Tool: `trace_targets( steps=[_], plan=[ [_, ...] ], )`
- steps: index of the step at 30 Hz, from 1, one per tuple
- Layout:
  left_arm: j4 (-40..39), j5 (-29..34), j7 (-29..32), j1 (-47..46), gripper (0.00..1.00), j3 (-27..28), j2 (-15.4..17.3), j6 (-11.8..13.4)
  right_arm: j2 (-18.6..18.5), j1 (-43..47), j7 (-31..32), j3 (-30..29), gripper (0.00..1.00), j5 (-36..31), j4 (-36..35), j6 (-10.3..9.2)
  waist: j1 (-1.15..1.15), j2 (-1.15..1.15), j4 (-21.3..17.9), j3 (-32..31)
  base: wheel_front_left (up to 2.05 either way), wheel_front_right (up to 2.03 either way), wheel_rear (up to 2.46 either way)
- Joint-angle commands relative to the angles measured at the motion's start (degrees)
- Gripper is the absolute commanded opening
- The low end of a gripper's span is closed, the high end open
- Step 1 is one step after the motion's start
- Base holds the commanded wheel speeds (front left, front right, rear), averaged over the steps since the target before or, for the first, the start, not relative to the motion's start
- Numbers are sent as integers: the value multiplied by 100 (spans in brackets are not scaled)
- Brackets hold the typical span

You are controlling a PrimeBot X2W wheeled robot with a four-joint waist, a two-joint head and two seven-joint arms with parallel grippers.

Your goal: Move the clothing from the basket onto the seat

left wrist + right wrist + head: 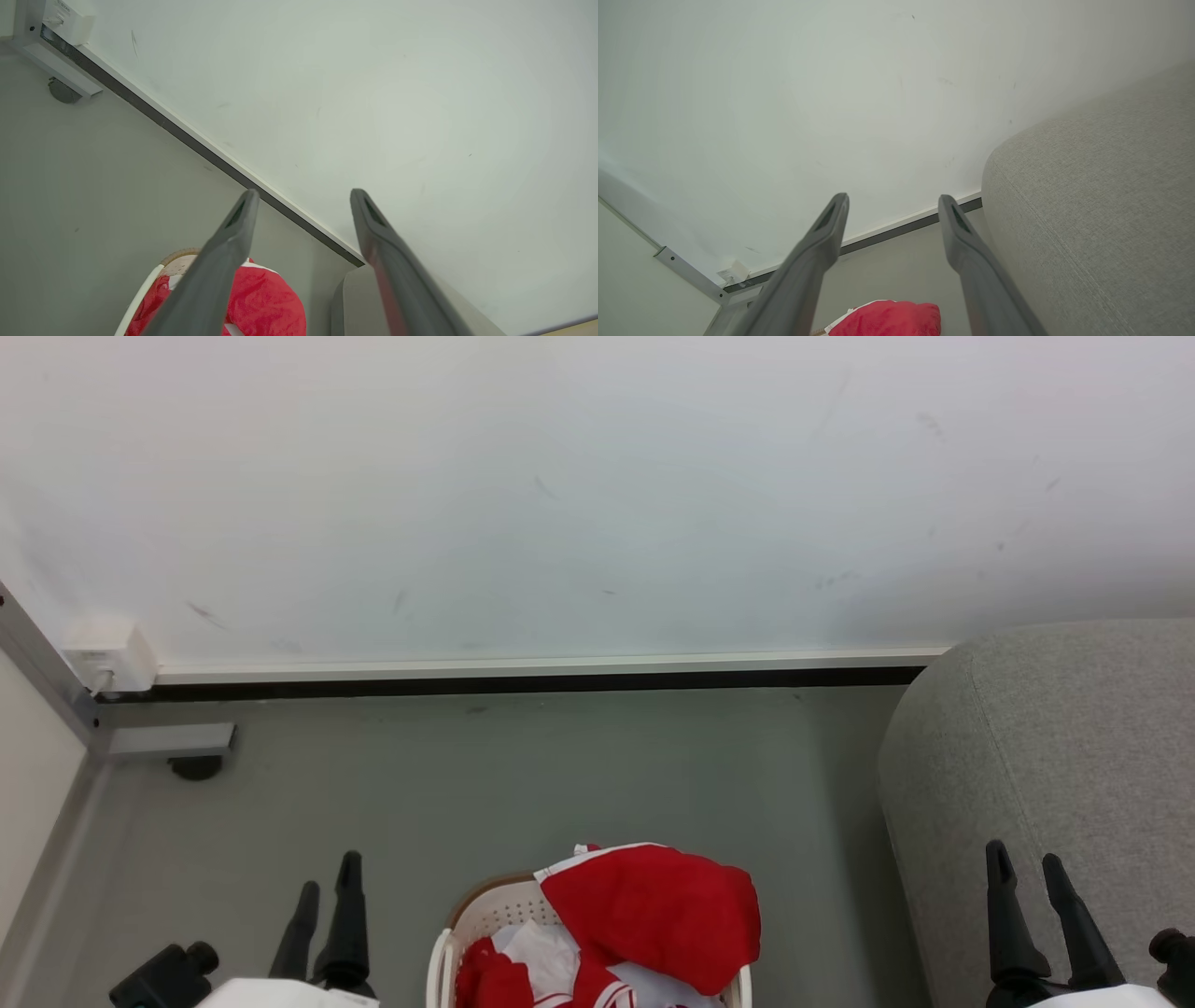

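The cream-white basket (pixel 485 913) stands on the floor at the bottom middle of the head view, its brown rim showing at the back. Red clothing (pixel 653 910) with white trim is heaped in it and bulges over its right side; the clothing (pixel 261 303) also appears low in the left wrist view, and the clothing (pixel 887 319) in the right wrist view. The grey seat (pixel 1055 775) rises at the right. My left gripper (pixel 327 877) hangs open left of the basket, holding nothing. Over the seat's front, my right gripper (pixel 1027 863) is open and empty.
A white wall with a dark baseboard (pixel 523 686) runs across behind the grey floor. A grey metal post with a white socket box (pixel 107 658) and a foot (pixel 196 765) stands in the far-left corner.
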Motion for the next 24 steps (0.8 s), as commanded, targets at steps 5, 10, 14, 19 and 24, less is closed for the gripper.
trace_targets(
  steps=[5, 10, 14, 19, 24],
  plan=[
    [-88, 504, -138, 4, 100, -12, 57, 12, -66, 23, -117, 12, 100, -438, -112, -6, 0, 0, 15, 8, 0, 0, 0],
    [-98, 900, -212, 19, 100, -56, 60, 12, -69, 61, -189, 26, 100, -763, -102, -6, 0, 0, 32, 7, 0, 0, 0],
    [-115, 1198, -276, 56, 100, -72, 63, 14, -72, 99, -254, 35, 100, -1023, -103, -7, 0, 0, 41, -4, 0, 0, 0],
    [-118, 1516, -354, 87, 100, -86, 65, 26, -75, 129, -330, 28, 100, -1310, -109, -7, 0, 0, 46, -14, 0, 0, 0],
    [-122, 1811, -424, 106, 100, -103, 67, 30, -77, 146, -397, 23, 100, -1562, -107, -7, 0, 0, 54, -9, 0, 0, 0]
  ],
)
